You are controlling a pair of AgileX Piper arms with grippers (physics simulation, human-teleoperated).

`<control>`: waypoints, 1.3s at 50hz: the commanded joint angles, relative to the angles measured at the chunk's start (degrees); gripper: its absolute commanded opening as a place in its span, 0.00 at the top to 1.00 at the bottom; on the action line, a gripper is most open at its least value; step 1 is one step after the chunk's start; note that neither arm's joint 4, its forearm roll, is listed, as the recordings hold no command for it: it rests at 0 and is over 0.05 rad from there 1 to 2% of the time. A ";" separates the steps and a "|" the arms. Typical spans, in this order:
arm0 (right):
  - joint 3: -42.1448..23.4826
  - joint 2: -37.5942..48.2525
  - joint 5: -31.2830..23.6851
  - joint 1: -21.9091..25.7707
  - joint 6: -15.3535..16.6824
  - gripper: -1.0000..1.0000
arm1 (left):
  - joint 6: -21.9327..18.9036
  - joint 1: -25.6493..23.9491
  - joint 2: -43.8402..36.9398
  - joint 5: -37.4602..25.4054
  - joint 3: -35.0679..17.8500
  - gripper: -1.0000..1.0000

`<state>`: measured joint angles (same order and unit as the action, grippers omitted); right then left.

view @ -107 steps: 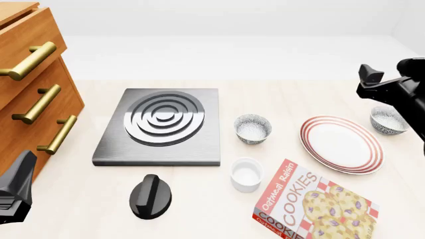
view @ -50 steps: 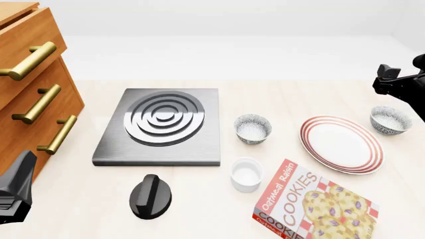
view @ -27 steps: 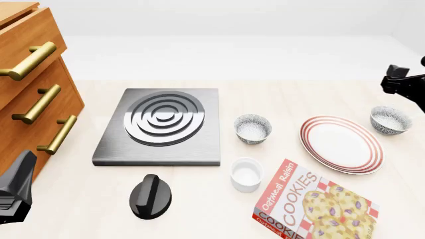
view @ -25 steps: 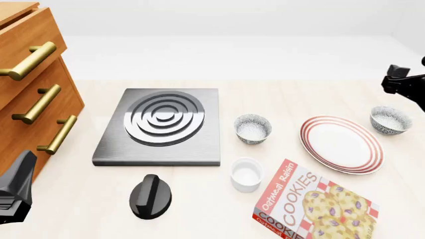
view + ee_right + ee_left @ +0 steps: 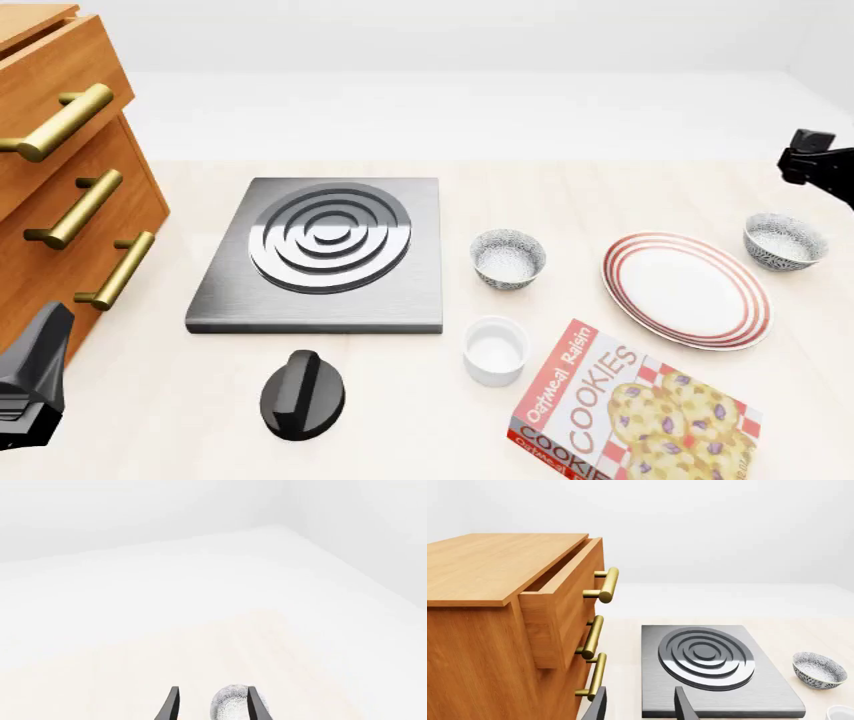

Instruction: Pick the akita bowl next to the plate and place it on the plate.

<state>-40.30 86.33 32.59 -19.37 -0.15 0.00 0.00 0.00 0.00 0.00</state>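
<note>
The plate, white with red rings, lies right of centre on the table. The akita bowl stands just off its far right rim; in the right wrist view the akita bowl shows low between the finger tips, farther out. My right gripper hangs at the frame's right edge, above and behind that bowl, and my right gripper is open and empty. A look-alike speckled bowl sits left of the plate. My left gripper rests at the near left; in its wrist view my left gripper is open.
A grey burner with silver rings lies centre left, a black knob in front of it. A white cup and a cookies box sit near the front. Wooden drawers with brass handles fill the left side.
My right gripper has drifted to the right, uncovering the akita bowl, and now shows only at the frame's edge. The left arm and all objects have stayed put.
</note>
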 commanded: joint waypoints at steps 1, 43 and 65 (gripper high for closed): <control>-1.71 2.32 -0.12 -1.31 -0.12 0.00 | 0.00 0.00 0.00 0.00 0.00 0.00; -6.50 7.46 -1.77 -4.99 -0.87 0.00 | 0.00 0.00 0.00 0.00 0.00 0.00; -8.98 10.74 -2.69 -6.94 -1.59 0.00 | 0.00 0.00 0.00 0.00 0.00 0.00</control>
<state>-48.02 95.64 30.52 -25.33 -1.35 0.00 0.00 0.00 0.00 0.00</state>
